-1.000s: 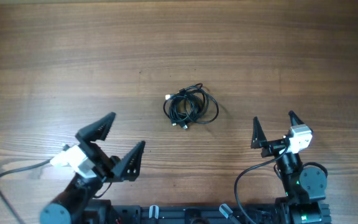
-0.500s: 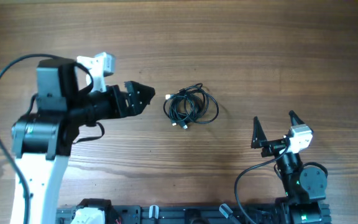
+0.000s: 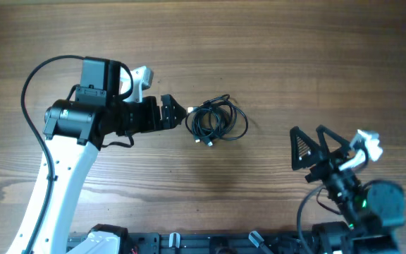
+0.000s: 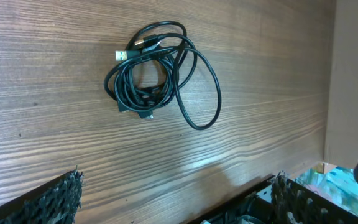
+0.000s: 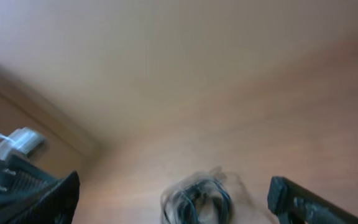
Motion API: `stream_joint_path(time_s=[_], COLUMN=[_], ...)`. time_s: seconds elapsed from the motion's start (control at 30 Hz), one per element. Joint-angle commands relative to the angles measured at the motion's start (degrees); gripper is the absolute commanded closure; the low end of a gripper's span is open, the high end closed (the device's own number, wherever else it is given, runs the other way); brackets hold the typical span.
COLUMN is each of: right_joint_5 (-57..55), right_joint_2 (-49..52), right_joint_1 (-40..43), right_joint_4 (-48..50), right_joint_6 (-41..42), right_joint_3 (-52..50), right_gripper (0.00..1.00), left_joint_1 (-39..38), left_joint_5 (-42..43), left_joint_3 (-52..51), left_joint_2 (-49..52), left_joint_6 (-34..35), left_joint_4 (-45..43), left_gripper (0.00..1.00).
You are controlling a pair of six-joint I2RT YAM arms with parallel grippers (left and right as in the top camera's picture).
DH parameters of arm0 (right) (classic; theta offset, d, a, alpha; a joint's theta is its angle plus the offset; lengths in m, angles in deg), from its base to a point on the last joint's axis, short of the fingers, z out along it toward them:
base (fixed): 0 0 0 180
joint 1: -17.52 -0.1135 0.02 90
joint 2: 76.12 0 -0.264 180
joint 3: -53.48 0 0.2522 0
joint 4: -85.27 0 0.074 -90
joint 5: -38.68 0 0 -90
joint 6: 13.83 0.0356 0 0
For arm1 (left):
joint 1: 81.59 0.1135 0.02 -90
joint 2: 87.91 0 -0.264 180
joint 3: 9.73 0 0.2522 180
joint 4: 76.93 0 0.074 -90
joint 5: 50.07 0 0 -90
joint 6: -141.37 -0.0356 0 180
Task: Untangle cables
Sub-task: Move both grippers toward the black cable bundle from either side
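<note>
A tangled bundle of black cables with silver plugs lies on the wooden table near its middle. It also shows in the left wrist view and, blurred, in the right wrist view. My left gripper is just left of the bundle, apart from it; its fingers are spread wide and empty in the left wrist view. My right gripper is open and empty at the front right, well away from the bundle, its fingers showing in the right wrist view.
The wooden table stretches around the bundle. The arm bases and a black rail run along the front edge. The left arm's black cable loops at the left.
My left arm has swung from the front left up and right until its gripper sits just left of the bundle. My right gripper has shifted and turned at the front right. The cables have not moved.
</note>
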Motion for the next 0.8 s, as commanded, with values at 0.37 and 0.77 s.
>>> stream_joint_path(time_s=[0.37,0.77], right_joint_5=[32.1,10.1], right_joint_2=[61.1,61.6], right_joint_1=[-3.1,-8.4], right_joint_4=[-2.5,-12.9], right_joint_6=[10.8,11.3], right_joint_3=[20.0,16.5], right_gripper=[0.07,0.0], left_joint_1=[-3.3,-3.4], left_joint_5=[-0.2,-0.3], left_joint_3=[0.7,0.7], left_joint_2=[3.7,5.6], left_joint_6=[-1.1,3.8], left_joint_4=[-0.2,-2.8], left_gripper=[0.0,0.0])
